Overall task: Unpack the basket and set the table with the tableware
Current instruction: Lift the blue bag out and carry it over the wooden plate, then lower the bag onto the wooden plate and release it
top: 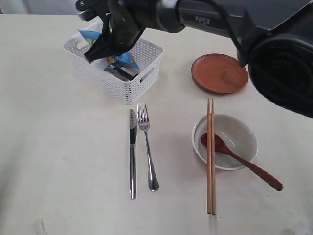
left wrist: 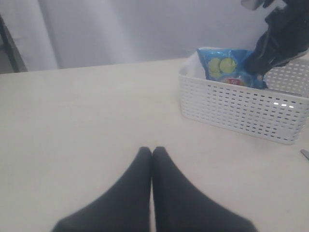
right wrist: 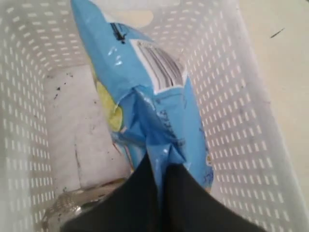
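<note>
Right end effector [right wrist: 157, 164] clamps the blue snack packet [right wrist: 145, 92] inside the basket [right wrist: 241, 106], probably to uncover the steel cup [right wrist: 72, 208] beneath.

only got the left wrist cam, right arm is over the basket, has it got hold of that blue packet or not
Observer: Yes. The right wrist view shows the right gripper shut on a fold of the blue snack packet, inside the basket.
Operator: anything under the packet
Observer: Something shiny and metallic lies on the basket floor beside the gripper, probably the steel cup; only part of it shows.
Operator: whats out on the table
Observer: The exterior view shows the knife and fork side by side, the chopsticks across the bowl, the spoon resting in it, and the wooden plate beyond.
</note>
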Robot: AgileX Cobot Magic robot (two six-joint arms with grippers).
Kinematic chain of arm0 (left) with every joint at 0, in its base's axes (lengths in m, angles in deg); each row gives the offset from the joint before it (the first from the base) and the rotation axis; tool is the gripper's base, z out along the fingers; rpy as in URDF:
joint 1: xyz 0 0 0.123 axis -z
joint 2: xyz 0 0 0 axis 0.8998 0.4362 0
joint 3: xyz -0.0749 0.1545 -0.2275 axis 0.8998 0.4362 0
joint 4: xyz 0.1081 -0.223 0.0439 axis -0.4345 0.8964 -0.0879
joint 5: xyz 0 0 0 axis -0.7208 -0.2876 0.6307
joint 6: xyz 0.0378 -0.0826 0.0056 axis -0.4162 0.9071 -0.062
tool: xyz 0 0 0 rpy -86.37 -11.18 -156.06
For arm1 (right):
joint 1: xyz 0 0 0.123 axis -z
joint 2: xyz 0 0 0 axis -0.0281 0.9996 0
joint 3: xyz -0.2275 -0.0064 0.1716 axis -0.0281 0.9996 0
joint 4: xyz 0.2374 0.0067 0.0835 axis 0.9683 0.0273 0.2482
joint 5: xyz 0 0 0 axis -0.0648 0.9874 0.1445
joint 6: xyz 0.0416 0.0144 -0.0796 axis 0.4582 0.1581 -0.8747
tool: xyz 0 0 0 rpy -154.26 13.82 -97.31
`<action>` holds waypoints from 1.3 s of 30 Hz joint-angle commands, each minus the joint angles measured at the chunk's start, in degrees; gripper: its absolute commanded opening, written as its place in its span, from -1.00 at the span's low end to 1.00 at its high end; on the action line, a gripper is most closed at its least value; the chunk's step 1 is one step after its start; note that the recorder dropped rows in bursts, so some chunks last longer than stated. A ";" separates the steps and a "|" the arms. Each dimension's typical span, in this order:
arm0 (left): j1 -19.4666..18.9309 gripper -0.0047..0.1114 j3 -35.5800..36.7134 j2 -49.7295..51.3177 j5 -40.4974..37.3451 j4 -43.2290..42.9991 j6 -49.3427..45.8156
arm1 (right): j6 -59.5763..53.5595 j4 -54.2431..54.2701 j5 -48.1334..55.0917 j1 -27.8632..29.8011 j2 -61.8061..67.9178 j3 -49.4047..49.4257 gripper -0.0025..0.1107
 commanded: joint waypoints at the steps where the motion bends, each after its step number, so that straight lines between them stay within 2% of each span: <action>1: 0.36 -0.92 0.10 -0.20 0.56 0.26 -0.02 | 0.04 -0.83 2.08 -0.01 -5.28 -0.22 -0.96; 8: 0.36 -0.92 0.10 -0.20 0.56 0.26 -0.02 | -1.24 -1.78 11.48 0.10 -11.40 -0.22 -0.96; 12: 0.36 -0.92 0.10 -0.20 0.56 0.26 -0.02 | -3.67 1.77 15.73 1.37 -14.64 -0.01 -0.96; 14: 0.36 -0.92 0.10 -0.20 0.56 0.26 -0.02 | -4.77 6.58 19.21 4.69 -17.28 -0.01 -0.96; 19: 0.36 -0.92 0.10 -0.20 0.56 0.26 -0.02 | -4.95 7.19 22.69 12.30 -23.45 5.65 -0.96; 28: 0.36 -0.92 0.10 -0.20 0.56 0.26 -0.02 | -4.81 6.97 12.33 25.46 -34.92 30.48 -0.96; 33: 0.36 -0.92 0.10 -0.20 0.56 0.26 -0.02 | -4.81 6.97 8.61 29.46 -32.46 34.80 -0.96; 39: 0.36 -0.92 0.10 -0.20 0.56 0.26 -0.02 | -5.44 6.68 0.35 28.61 -28.69 34.89 -0.96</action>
